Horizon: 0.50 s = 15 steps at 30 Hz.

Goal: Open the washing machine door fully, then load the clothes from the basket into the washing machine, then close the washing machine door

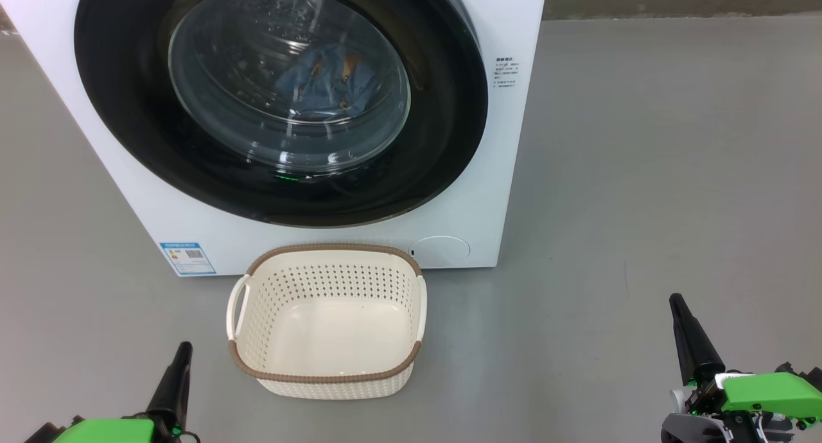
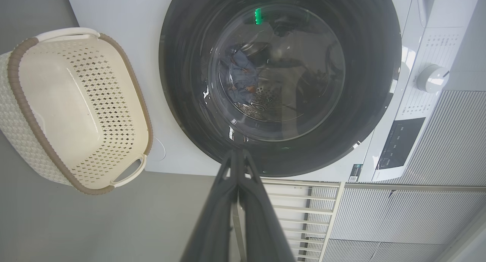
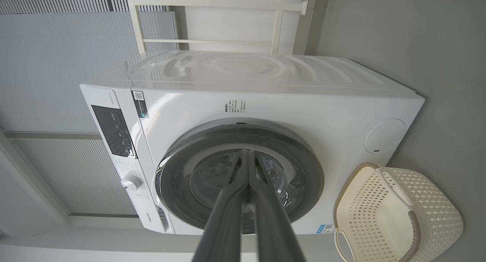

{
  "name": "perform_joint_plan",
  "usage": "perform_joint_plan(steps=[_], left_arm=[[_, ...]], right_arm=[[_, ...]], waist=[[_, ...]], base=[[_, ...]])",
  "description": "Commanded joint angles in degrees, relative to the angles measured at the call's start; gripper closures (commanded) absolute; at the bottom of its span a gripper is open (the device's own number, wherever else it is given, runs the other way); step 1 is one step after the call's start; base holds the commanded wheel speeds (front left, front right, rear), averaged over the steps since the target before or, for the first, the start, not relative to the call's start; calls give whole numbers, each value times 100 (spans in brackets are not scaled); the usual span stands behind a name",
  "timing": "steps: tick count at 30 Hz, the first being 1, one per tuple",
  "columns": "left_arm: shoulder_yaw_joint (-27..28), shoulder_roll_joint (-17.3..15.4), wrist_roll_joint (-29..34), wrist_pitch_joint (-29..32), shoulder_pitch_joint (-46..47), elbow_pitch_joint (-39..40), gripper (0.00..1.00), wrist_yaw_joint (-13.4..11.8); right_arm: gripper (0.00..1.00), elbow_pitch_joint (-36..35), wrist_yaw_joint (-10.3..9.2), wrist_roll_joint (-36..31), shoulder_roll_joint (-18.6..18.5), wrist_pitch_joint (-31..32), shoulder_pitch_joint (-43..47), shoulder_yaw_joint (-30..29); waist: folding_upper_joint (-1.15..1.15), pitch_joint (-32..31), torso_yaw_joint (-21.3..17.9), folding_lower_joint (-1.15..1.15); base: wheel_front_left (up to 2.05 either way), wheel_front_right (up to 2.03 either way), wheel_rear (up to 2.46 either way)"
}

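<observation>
Now | washing machine (image 1: 491, 173) blue label (image 1: 187, 258): print illegible | both jaws pressed together

Head looks down, wrists rolled (sideways), all 3 share washing machine (image 1: 186, 218)

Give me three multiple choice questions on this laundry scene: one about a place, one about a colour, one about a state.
1. The basket sits: A) in front of the washing machine B) on top of it C) inside it
2. Its rim is: A) green B) brown C) black
3. The washing machine door is: A) wide open B) removed C) shut
Answers: A, it stands before the white front; B, a brown woven band rings it; C, it lies flush, clothes behind its glass.
</observation>
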State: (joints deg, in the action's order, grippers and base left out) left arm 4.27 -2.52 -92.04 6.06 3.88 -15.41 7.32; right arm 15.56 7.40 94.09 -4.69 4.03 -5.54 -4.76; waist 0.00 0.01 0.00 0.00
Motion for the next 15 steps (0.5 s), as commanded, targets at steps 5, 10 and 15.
perform_joint_plan(steps=[5, 10, 15], left_arm=[[199, -62, -35, 20, 274, 105, 100, 11], [201, -61, -34, 21, 274, 104, 100, 11], [202, -60, -33, 22, 274, 104, 100, 11]], right_arm=[[100, -132, 9, 33, -17, 33, -88, 89], [100, -131, 9, 29, -13, 38, -88, 84], [100, -131, 9, 24, -10, 42, -89, 79]], waist=[[0, 0, 0, 0], [0, 0, 0, 0], [0, 0, 0, 0]], base=[[0, 0, 0], [0, 0, 0], [0, 0, 0]])
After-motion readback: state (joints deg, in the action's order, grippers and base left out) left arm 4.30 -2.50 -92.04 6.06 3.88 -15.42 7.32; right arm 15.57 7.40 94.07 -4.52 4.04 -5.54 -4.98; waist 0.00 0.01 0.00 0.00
